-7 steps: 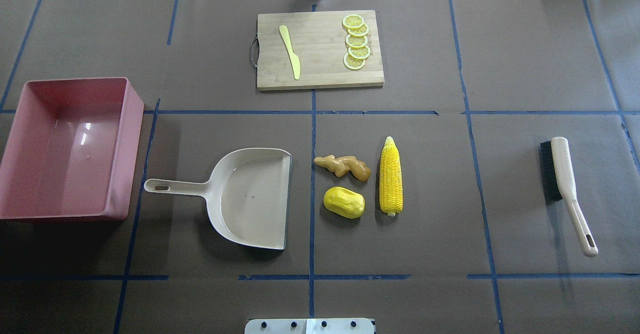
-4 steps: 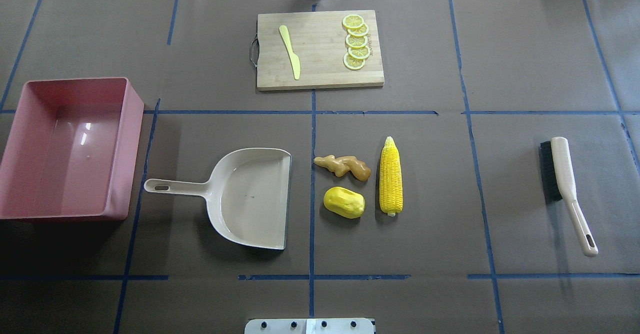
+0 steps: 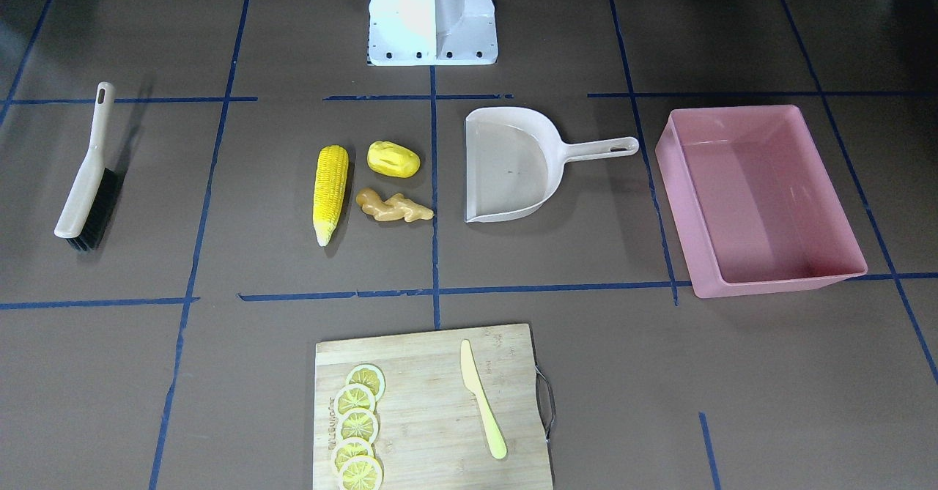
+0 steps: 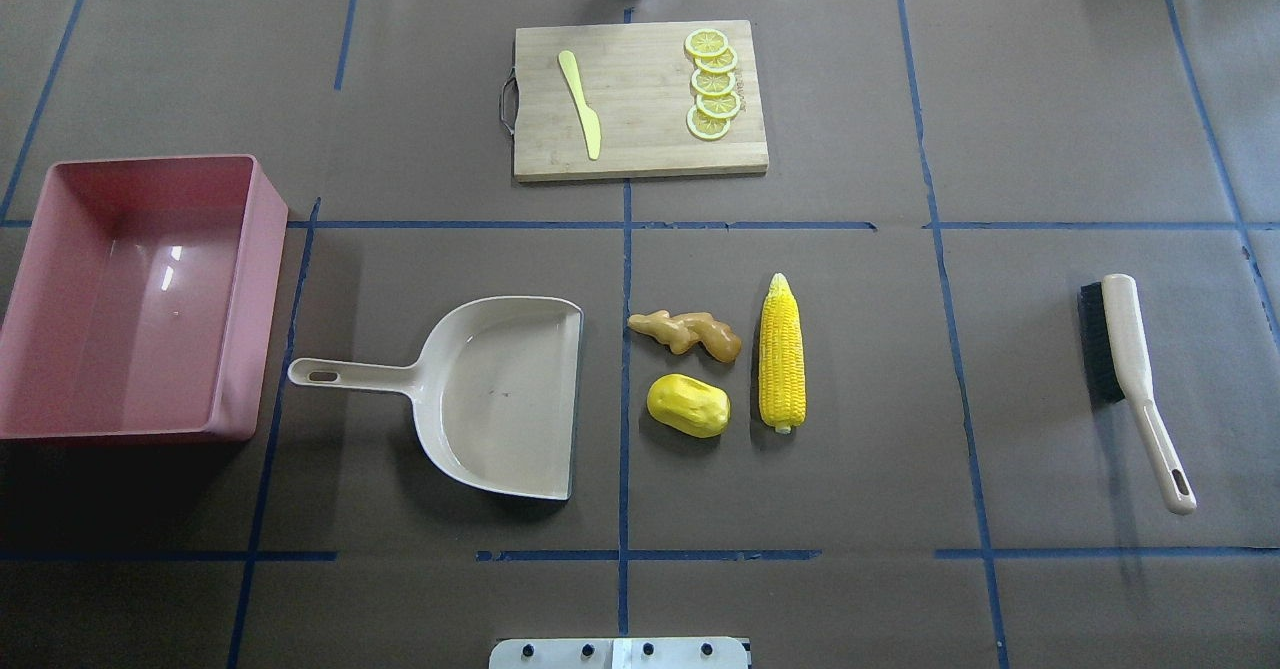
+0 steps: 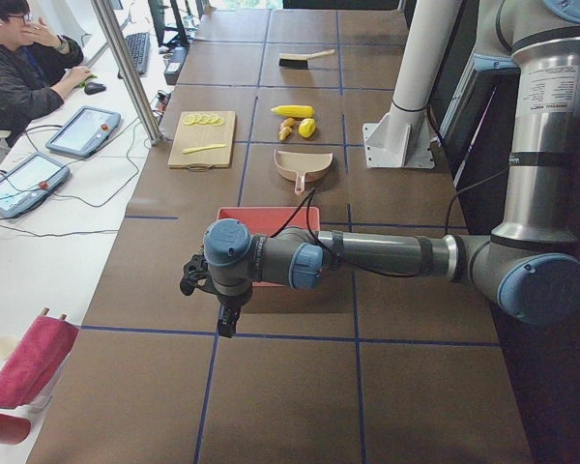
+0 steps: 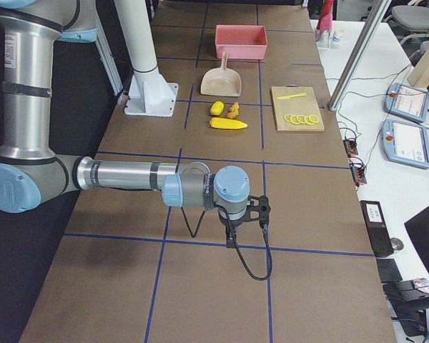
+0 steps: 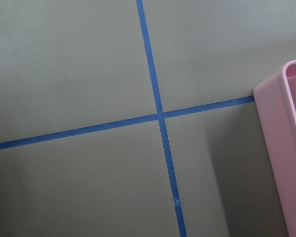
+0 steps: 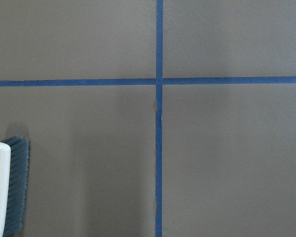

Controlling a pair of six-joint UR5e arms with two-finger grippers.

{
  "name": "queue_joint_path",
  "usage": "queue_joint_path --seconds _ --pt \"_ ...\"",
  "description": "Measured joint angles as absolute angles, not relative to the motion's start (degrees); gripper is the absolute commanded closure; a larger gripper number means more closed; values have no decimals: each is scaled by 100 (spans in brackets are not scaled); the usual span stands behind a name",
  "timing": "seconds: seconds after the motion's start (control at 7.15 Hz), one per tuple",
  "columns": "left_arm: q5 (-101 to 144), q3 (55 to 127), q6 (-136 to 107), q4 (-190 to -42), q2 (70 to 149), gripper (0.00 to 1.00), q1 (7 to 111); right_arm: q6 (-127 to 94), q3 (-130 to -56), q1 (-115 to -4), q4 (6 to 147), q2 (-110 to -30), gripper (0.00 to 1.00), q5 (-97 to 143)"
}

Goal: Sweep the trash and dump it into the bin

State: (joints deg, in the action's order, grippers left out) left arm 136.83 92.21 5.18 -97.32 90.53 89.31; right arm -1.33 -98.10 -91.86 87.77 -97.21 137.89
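Stock: long yellow toy corn cob (image 4: 782, 354), yellow oval lump (image 4: 688, 406), knobbly tan ginger root (image 4: 686, 333), grouped right of the beige plastic dustpan (image 4: 500, 399), probably ready for sweeping. My left gripper (image 5: 224, 314) and right gripper (image 6: 231, 236): both fully open.

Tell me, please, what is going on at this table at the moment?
Nothing is being handled yet. The left arm hangs over the table just beyond the pink bin, which is empty. The right arm hangs just beyond the brush. Neither arm touches anything. The corn cob, yellow lump and ginger root lie loose on the table beside the open mouth of the dustpan.
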Motion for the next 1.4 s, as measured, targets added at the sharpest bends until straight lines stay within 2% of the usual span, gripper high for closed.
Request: queue_joint_path --seconds 0.42,0.84,1.4 --pt "14312 9463 542 -10462 9246 0 8565 -146 -9820 -9149 8782 -9726 0 13796" --pt "14335 10327 524 -10750 9373 0 7720 -153 -9841 -8979 8773 -9729 0 13793" --pt "13347 10989 544 -10766 9452 0 6636 -159 -9892 -8812 8764 -9728 0 13771"
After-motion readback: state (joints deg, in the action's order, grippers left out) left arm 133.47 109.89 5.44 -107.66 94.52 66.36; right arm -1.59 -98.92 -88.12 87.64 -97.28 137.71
